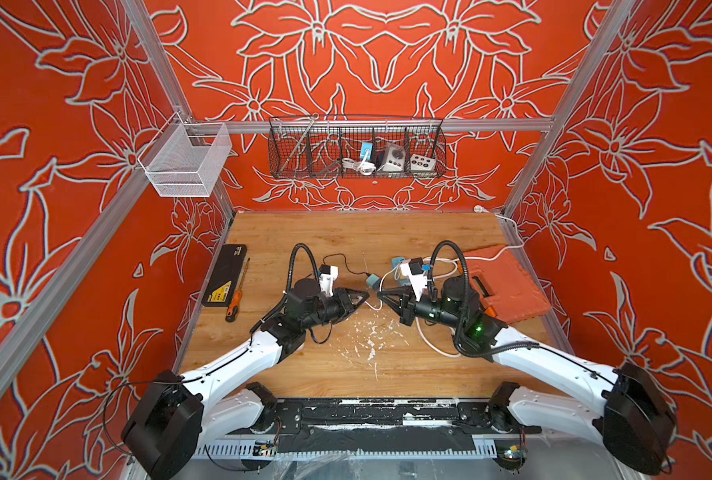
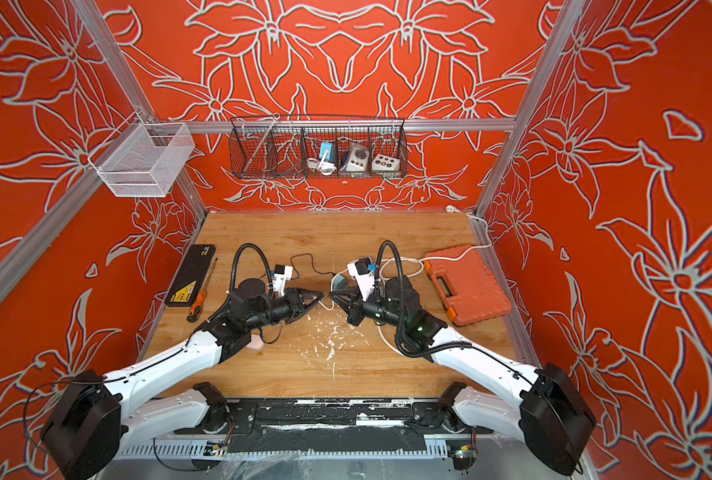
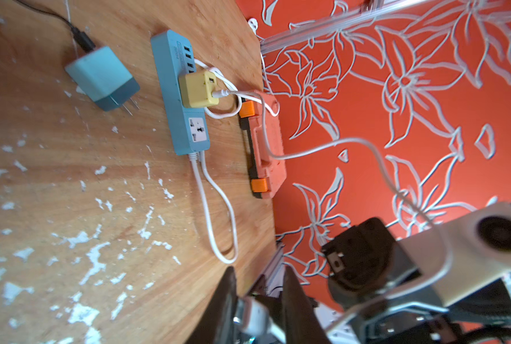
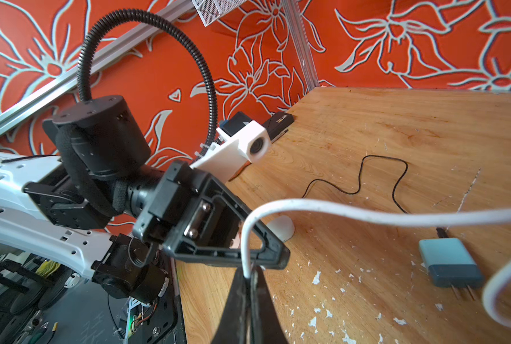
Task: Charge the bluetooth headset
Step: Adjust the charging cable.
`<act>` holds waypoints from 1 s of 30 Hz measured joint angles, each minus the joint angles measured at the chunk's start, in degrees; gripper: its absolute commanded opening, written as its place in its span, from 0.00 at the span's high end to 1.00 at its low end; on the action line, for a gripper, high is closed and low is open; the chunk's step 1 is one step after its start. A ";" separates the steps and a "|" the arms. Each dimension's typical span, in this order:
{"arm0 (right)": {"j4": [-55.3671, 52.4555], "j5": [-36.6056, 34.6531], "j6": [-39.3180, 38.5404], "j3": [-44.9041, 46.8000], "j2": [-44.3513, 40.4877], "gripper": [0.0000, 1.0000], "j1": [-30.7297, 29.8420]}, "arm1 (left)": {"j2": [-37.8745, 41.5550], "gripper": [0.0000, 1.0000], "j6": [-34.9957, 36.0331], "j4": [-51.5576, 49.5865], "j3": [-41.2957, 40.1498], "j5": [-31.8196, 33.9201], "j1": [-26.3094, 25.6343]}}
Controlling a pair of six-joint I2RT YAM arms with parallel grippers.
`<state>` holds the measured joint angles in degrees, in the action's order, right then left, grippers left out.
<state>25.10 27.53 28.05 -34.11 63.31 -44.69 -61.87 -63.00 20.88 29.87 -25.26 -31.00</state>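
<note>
Right pincer (image 4: 250, 272) clamps white cable (image 4: 337, 209); left pincer (image 3: 258, 269) straddles its plug (image 3: 252, 315), grip unclear; blue charger (image 4: 448, 259), power strip (image 3: 178, 98) nearby.

A wooden table (image 1: 346, 232), flecked with white paint near the middle, carries a flat black case (image 1: 224, 274) at its left edge, with an orange-handled screwdriver (image 1: 237, 297) just beside it. An orange tool case (image 2: 468, 286) lies at the right edge. Between them lie a blue power strip (image 3: 178, 98), white cables (image 3: 218, 208), and a blue wall charger (image 3: 102, 79) with a thin black cord (image 4: 376, 178).
</note>
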 measured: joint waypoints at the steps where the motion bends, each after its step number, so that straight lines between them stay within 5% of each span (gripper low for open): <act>1: 0.02 0.00 0.00 0.22 -0.02 1.00 0.00 | 0.66 0.93 0.35 -0.13 0.00 0.09 0.00; 6: 0.26 0.00 0.04 0.52 -0.04 1.00 0.00 | 2.67 1.00 1.60 -1.51 0.04 0.13 0.00; 10: -0.28 -0.11 0.57 0.57 -0.17 0.67 0.00 | 4.66 1.00 4.26 -5.57 0.63 1.07 0.00; 12: -1.64 -0.31 0.81 0.79 -0.85 0.61 0.00 | 6.54 1.00 6.58 -9.11 1.84 2.19 0.00; 25: -18.36 -3.48 -0.33 5.22 -18.45 0.57 0.00 | 14.43 1.00 20.50 -22.69 7.93 9.99 0.00; 30: -20.46 -2.71 -1.11 2.45 -18.49 0.54 0.00 | 14.51 1.00 21.90 -22.32 7.93 10.23 -0.02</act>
<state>4.64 24.82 26.94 -31.66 44.82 -44.69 -47.35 -41.10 -1.43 37.80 -15.03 -31.03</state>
